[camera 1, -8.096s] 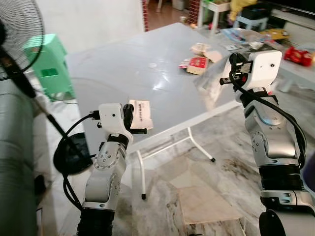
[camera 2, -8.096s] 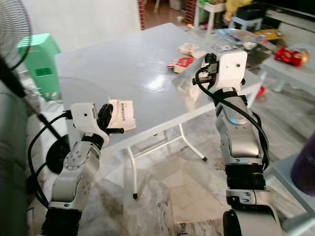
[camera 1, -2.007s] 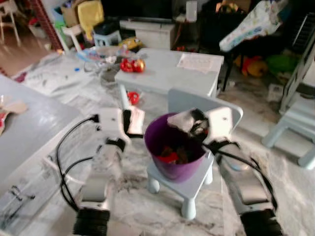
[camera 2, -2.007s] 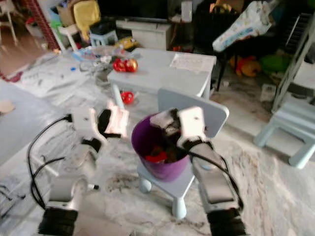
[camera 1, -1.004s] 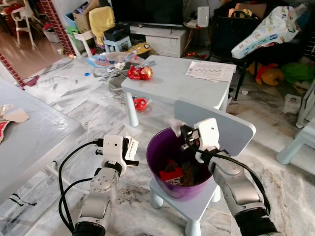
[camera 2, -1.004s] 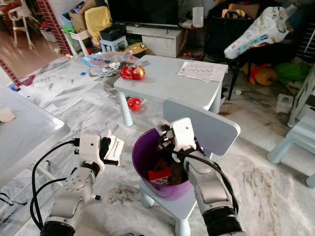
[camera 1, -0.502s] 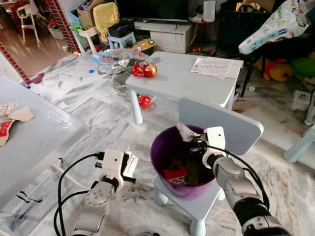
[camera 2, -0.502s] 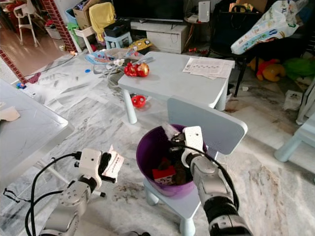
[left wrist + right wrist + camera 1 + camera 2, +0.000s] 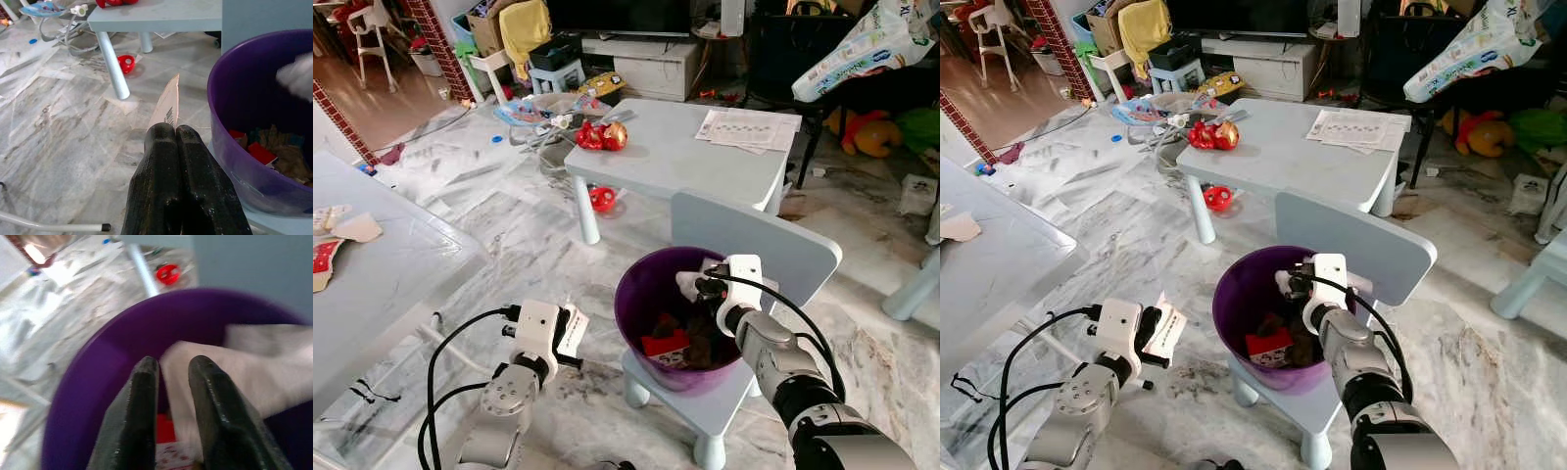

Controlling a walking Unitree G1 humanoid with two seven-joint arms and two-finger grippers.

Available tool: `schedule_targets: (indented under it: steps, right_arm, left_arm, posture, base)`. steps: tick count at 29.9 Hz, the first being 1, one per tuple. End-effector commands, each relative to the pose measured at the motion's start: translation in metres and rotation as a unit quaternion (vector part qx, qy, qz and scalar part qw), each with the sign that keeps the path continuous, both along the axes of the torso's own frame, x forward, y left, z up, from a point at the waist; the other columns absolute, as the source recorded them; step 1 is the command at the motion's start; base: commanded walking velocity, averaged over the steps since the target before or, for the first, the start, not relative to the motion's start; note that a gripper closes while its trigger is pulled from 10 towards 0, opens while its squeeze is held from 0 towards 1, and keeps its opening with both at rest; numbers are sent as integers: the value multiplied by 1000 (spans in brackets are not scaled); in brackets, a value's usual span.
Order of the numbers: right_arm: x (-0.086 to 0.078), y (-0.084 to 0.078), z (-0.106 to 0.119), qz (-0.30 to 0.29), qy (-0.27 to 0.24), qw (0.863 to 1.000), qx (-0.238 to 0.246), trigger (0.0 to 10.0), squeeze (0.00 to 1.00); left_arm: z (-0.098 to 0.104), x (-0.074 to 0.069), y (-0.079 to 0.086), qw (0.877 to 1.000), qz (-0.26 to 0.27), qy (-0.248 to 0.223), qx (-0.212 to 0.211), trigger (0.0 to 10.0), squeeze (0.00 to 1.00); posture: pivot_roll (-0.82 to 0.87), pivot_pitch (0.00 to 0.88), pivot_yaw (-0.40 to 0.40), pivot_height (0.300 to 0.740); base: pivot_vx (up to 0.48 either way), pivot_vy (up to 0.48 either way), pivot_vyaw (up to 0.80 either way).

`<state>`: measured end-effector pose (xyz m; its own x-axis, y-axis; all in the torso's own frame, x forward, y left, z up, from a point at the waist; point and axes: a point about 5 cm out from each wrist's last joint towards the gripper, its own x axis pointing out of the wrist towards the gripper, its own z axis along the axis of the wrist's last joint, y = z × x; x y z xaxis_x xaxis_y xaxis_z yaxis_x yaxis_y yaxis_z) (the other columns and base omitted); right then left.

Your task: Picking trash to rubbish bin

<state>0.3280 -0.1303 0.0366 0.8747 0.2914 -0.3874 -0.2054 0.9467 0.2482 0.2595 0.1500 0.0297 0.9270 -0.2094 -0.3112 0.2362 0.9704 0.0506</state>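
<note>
A purple bin [image 9: 651,377] stands on a small pale blue chair [image 9: 759,240], with red and brown trash inside. My right gripper [image 9: 701,287] hangs over the bin's right side. Seen from the right wrist, its fingers [image 9: 146,377] stand slightly apart and a crumpled white wrapper [image 9: 254,367] lies blurred just past them, above the bin's inside [image 9: 93,401]. From the head the wrapper [image 9: 686,284] shows at the fingertips. My left gripper [image 9: 566,336] is low, left of the bin, shut on a thin paper card [image 9: 166,103] with a barcode.
A low pale blue table [image 9: 675,157] behind the chair carries red toys [image 9: 597,135] and papers [image 9: 749,129]. A large grey table [image 9: 382,284] juts in at left. A red lid [image 9: 600,199] lies on the marble floor. Clutter lines the back wall.
My right gripper has dropped a long way to the bin's rim and the white wrapper sits lower, now just past parted fingers. The left gripper still holds its card.
</note>
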Motion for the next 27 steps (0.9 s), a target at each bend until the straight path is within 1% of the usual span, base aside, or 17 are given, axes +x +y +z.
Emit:
schedule_targets:
  steps: [1,3,5,7,10,14,15,16,17,19,20,22,24,26,27]
  right_arm:
    - [-3,15,-5,27,20,999,25,10000,1000]
    - [-12,29,-12,78,34,996,30,10000,1000]
    - [-17,37,-16,102,46,993,37,10000,1000]
    - [-19,38,-18,108,49,992,37,10000,1000]
    - [-22,35,-23,107,57,992,24,10000,1000]
    - [-20,27,-22,90,47,995,12,10000,1000]
    - [-18,23,-20,83,36,996,3,10000,1000]
    - [-15,15,-16,66,16,998,-10,10000,1000]
    - [-15,15,-16,66,16,998,-10,10000,1000]
    - [-11,3,-12,38,0,999,-26,10000,1000]
    - [-11,3,-12,38,0,999,-26,10000,1000]
    - [-10,-4,-7,32,-19,998,-53,10000,1000]
    - [-10,-8,-2,33,-36,996,-69,10000,1000]
    - [-12,-9,3,41,-45,996,-63,10000,1000]
    - [-16,-10,9,61,-58,994,-65,10000,1000]
  left_arm:
    - [1,0,3,1000,-1,0,10,10000,0]
    - [2,2,3,1000,-1,-1,11,10000,0]
    - [3,3,4,1000,0,-2,11,10000,0]
    - [3,3,4,1000,1,-2,11,10000,0]
    - [3,3,3,1000,2,-3,11,10000,0]
    - [4,5,1,1000,1,-4,10,10000,0]
    - [5,6,0,1000,1,-5,9,10000,0]
    - [7,9,-2,1000,0,-7,5,10000,0]
    - [7,9,-2,1000,0,-7,5,10000,0]
    - [13,15,-9,1000,-12,-17,-2,10000,0]
    - [13,15,-9,1000,-12,-17,-2,10000,0]
    - [18,21,-16,999,-28,-25,-9,10000,0]
    - [22,26,-23,998,-44,-31,-16,10000,0]
    - [26,31,-31,997,-60,-37,-21,10000,0]
    - [29,36,-38,996,-75,-42,-25,10000,0]
  posture:
    - [16,78,155,740]
    - [17,77,153,740]
    - [18,76,152,740]
    - [18,76,152,740]
    - [17,76,151,740]
    - [17,76,151,740]
    - [17,76,151,740]
    - [1,73,149,740]
    - [1,73,149,740]
    - [1,73,149,740]
    - [1,73,149,740]
    - [-14,70,150,740]
    - [-25,70,154,740]
    - [-39,70,158,740]
    - [-54,69,160,740]
  base:
    - [0,0,0]
    - [0,0,0]
    - [0,0,0]
    - [0,0,0]
    - [0,0,0]
    - [0,0,0]
    - [0,0,0]
    - [0,0,0]
    - [0,0,0]
    - [0,0,0]
    - [0,0,0]
    - [0,0,0]
    - [0,0,0]
    - [0,0,0]
    - [0,0,0]
